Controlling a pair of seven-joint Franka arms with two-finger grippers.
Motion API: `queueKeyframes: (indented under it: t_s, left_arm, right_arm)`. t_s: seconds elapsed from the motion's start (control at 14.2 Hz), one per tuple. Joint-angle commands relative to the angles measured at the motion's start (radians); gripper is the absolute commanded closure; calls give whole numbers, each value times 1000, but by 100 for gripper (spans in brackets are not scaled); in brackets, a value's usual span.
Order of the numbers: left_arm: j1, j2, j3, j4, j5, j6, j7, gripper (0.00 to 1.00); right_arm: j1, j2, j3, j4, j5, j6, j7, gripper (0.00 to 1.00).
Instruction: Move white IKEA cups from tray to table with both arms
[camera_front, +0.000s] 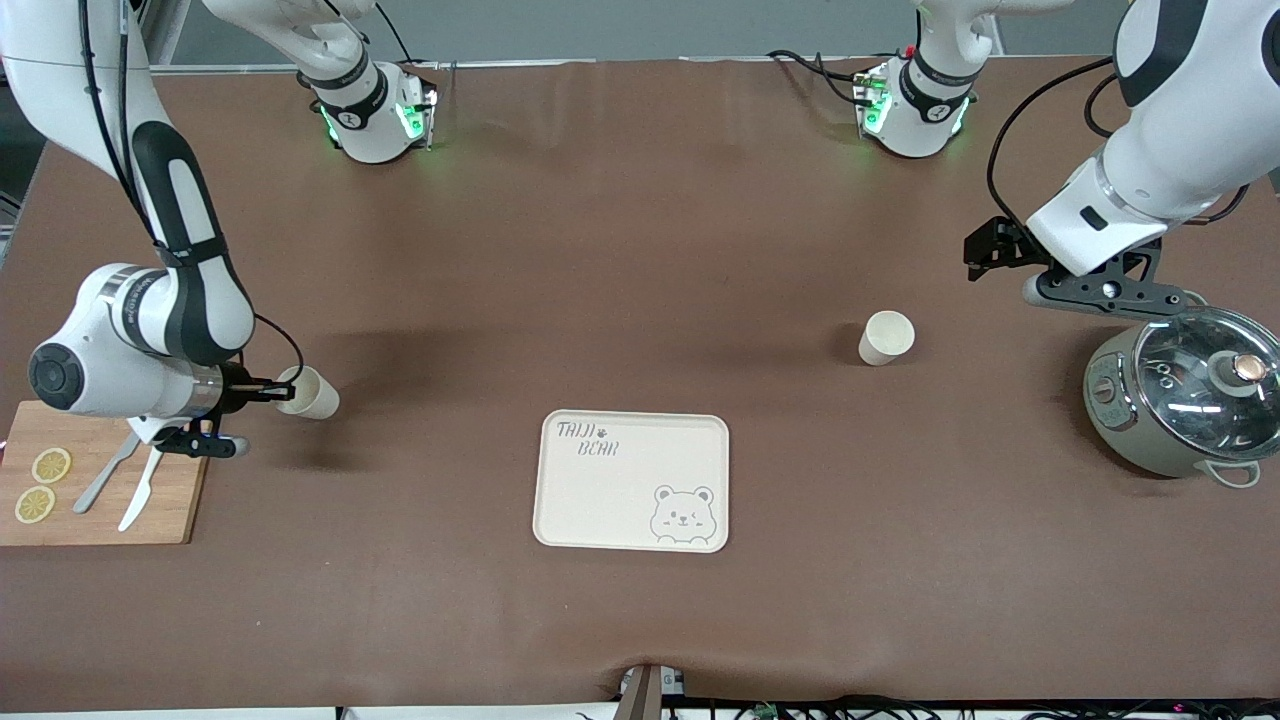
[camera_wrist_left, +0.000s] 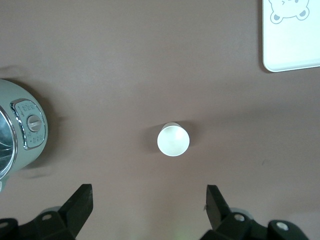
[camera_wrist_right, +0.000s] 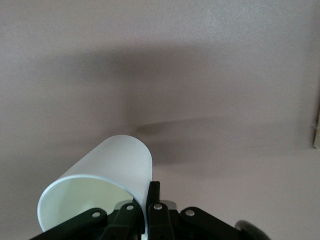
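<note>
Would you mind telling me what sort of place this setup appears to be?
Probably a robotics lab bench staged as a kitchen: a brown-covered table carries an electric cooker, a cutting board with lemon slices and a bear-print tray.

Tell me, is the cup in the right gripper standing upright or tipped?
Tipped. The right gripper pinches the rim of the cup, which lies sideways, mouth toward the gripper, its inside showing in the right wrist view.

Two cups (camera_front: 886, 337) (camera_front: 310, 392), one tray (camera_front: 632, 481), one pot (camera_front: 1180, 405), one cutting board (camera_front: 100, 490), two lemon slices (camera_front: 51, 465) (camera_front: 35, 504), four arms.
</note>
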Motion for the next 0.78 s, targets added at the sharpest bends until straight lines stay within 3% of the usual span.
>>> queueKeyframes:
  t_s: [0.0, 0.42, 0.57, 0.64, 0.71]
  left_arm:
    - [8, 0, -14, 13, 9, -13, -16, 0]
    - [13, 4, -14, 65, 24, -11, -54, 0]
    - [13, 16, -12, 89, 24, -10, -51, 0]
    - [11, 22, -12, 99, 24, -8, -51, 0]
    - [13, 27, -12, 106, 22, -7, -54, 0]
  right_arm:
    - [-6, -10, 6, -57, -14, 77, -20, 100]
    - [-18, -6, -2, -57, -14, 67, -23, 97]
    - [-21, -1, -1, -54, -11, 68, -17, 45]
    - [-19, 1, -1, -54, -9, 67, -8, 0]
    - [-16, -1, -2, -53, -8, 64, -6, 0]
